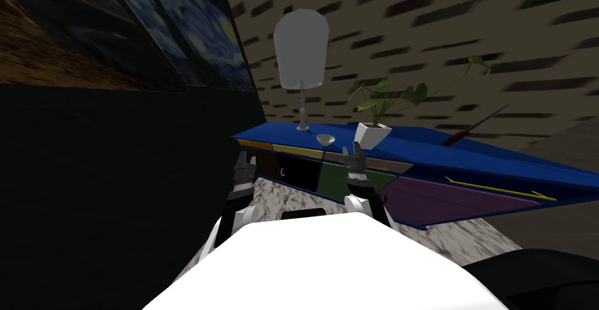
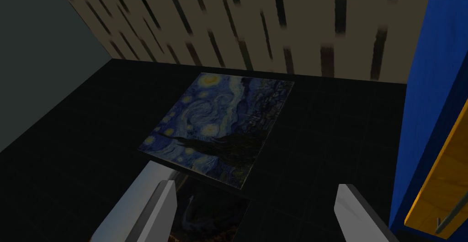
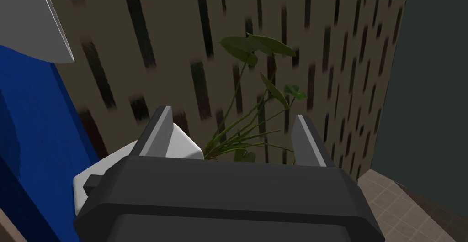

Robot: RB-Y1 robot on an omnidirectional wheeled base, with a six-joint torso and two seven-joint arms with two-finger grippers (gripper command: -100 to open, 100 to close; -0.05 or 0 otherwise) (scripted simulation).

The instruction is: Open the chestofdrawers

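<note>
Two grippers are showing small in the head view, in front of the long low blue chest of drawers (image 1: 421, 145). It is standing against the patterned wall and is showing yellow, black, green and purple fronts. The left gripper (image 1: 245, 161) is hanging before the yellow and black fronts at the chest's left end. The right gripper (image 1: 351, 150) is pointing up near the green front. On the blue top you are seeing a lamp with a tall grey shade (image 1: 301, 49), a small white bowl (image 1: 326, 139) and a leafy green plant in a white pot (image 1: 372, 134).

In the left wrist view, the left gripper (image 2: 256, 207) is standing wide open, its fingers (image 2: 162, 207) far apart. The chest's blue side (image 2: 425, 93) and a yellow front are lying just beside one finger.

In the right wrist view, the right gripper (image 3: 231, 136) is also standing wide open. The plant's white pot (image 3: 183, 145) is sitting just beyond its fingers (image 3: 157, 132), and the leaves are rising between them. The blue chest (image 3: 32, 116) is beside the pot.
</note>
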